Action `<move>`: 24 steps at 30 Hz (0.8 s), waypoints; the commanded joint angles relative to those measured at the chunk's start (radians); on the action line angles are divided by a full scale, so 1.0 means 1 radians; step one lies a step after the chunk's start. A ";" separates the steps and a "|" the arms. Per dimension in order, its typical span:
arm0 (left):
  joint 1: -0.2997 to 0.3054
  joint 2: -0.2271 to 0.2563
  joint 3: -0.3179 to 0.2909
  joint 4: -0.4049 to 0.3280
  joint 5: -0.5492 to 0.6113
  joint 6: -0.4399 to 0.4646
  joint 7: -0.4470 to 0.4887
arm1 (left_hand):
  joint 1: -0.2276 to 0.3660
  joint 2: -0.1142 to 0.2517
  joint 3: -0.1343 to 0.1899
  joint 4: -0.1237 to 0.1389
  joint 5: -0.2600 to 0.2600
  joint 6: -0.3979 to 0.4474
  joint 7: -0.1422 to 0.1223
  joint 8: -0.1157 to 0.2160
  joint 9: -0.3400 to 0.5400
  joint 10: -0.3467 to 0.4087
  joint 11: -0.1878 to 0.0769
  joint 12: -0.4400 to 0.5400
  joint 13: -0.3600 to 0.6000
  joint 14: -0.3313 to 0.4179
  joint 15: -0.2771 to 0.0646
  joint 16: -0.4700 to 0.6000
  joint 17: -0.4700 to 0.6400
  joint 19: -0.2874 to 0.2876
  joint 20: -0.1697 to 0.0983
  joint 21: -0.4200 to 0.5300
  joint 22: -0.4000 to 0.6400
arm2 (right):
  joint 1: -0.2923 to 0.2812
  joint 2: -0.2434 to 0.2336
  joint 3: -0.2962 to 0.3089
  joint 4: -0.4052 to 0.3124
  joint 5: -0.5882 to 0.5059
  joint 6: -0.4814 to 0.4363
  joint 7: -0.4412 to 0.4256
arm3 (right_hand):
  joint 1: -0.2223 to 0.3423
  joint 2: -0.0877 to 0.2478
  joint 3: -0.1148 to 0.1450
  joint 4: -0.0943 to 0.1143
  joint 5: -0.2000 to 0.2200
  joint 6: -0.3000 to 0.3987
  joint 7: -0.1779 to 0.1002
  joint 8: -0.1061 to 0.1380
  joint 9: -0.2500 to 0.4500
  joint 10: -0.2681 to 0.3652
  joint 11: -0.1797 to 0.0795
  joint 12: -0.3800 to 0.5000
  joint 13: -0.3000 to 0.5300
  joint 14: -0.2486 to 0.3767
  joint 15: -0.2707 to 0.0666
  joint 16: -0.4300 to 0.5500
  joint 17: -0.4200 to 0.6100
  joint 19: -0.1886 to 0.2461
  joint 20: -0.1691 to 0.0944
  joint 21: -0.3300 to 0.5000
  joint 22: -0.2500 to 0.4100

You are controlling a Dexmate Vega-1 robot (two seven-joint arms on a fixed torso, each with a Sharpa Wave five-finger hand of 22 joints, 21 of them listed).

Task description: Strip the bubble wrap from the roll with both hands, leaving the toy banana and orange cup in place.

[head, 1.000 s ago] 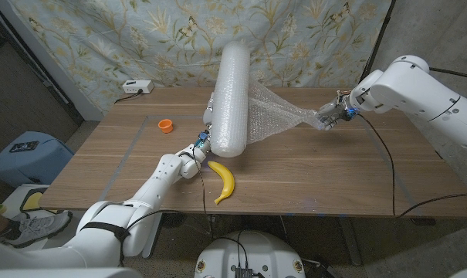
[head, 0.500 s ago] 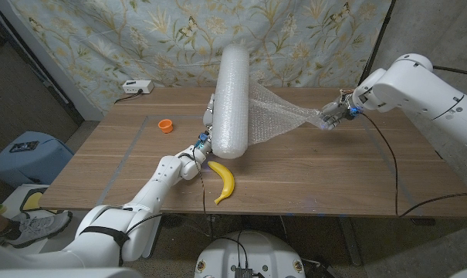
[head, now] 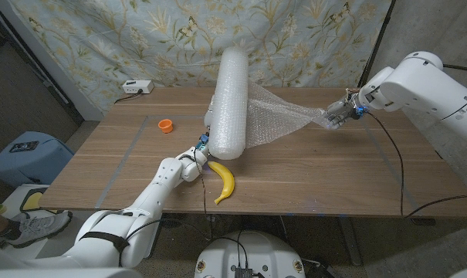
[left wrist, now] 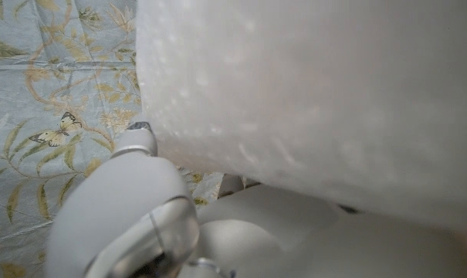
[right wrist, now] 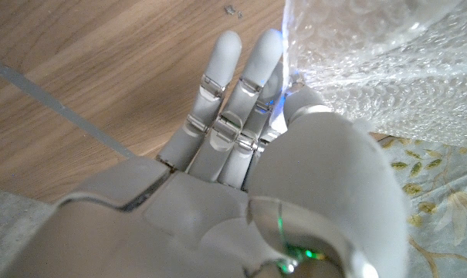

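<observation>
A tall white bubble wrap roll [head: 229, 100] is held up above the table's middle. My left hand [head: 200, 147] grips it near its base, with fingers [head: 208, 114] showing on its left side. In the left wrist view the roll [left wrist: 310, 93] presses against that hand [left wrist: 133, 208]. A loose sheet [head: 283, 117] stretches from the roll toward the right. My right hand [head: 337, 116] pinches its end above the table. The right wrist view shows the sheet [right wrist: 372, 77] caught between the thumb and fingers [right wrist: 245, 85]. The toy banana [head: 224, 181] lies near the front edge. Left of the roll stands the orange cup [head: 165, 125].
A white power box [head: 137, 87] sits at the back left of the wooden table [head: 310, 174]. A patterned curtain [head: 140, 38] hangs behind. A blue bin [head: 28, 158] stands on the floor at the left. A black cable [head: 391, 162] trails under my right arm.
My right hand has moved farther right and slightly up, drawing the sheet out longer. The roll, left hand, banana and cup have stayed put.
</observation>
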 commanded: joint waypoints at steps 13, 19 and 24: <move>0.007 0.014 0.013 -0.011 -0.011 -0.009 0.005 | -0.007 0.002 0.013 0.000 0.002 0.007 -0.008 0.005 0.002 0.001 0.000 0.007 0.000 0.000 -0.003 0.008 0.002 0.011 0.001 -0.006 0.001 | 0.003 -0.020 0.014 -0.006 0.002 -0.009 -0.005 | 0.006 -0.001 0.007 -0.001 0.006 0.006 0.005 -0.007 0.006 0.008 -0.003 -0.003 0.004 0.006 0.000 -0.004 0.001 -0.009 -0.071 0.011 0.002; -0.004 0.024 0.019 -0.006 -0.001 -0.009 -0.002 | -0.008 0.003 0.014 -0.001 0.002 0.005 -0.008 0.005 0.002 0.004 -0.001 0.008 -0.001 -0.001 -0.002 0.008 0.001 0.011 0.001 -0.008 0.001 | -0.010 -0.021 0.033 -0.009 0.005 -0.006 -0.018 | 0.005 -0.001 0.007 -0.001 0.006 0.006 0.005 -0.008 0.007 0.007 -0.002 -0.004 0.004 0.008 0.000 -0.002 0.003 -0.010 -0.071 0.012 0.002; -0.008 0.038 0.025 -0.016 0.012 -0.012 -0.009 | -0.008 0.004 0.015 -0.001 0.003 0.009 -0.008 0.006 0.002 0.007 -0.001 0.010 -0.002 -0.002 -0.002 0.007 0.001 0.010 0.001 -0.009 0.001 | -0.029 -0.023 0.059 -0.013 0.011 -0.001 -0.032 | 0.005 -0.001 0.008 -0.001 0.006 0.007 0.001 -0.009 0.007 0.007 -0.002 -0.004 0.006 0.007 0.000 -0.003 0.003 -0.011 -0.071 0.013 0.002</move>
